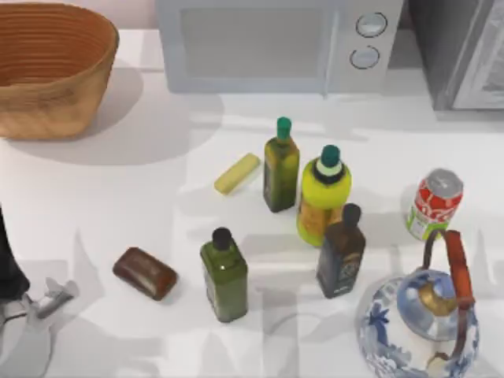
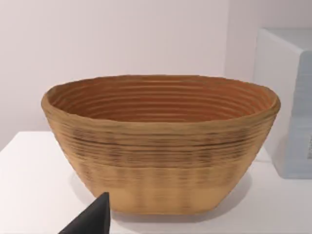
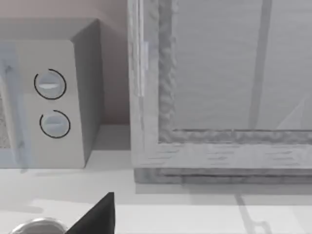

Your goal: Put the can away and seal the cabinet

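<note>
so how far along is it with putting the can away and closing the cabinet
Nothing looks done. The can stands on the table at the right, beside the teapot, untouched. The cabinet sits at the back right. The left gripper rests at the front left corner. All remains: grasp, stow, shut.

A woven basket (image 1: 47,67) sits at the counter's (image 1: 142,205) far left, a white microwave (image 1: 276,43) behind the middle. Four bottles cluster centrally — the yellow-green bottle (image 1: 323,197) among them — with a yellow bar (image 1: 236,174), a brown block (image 1: 145,272), and a blue-white teapot (image 1: 417,323) near right.
</note>
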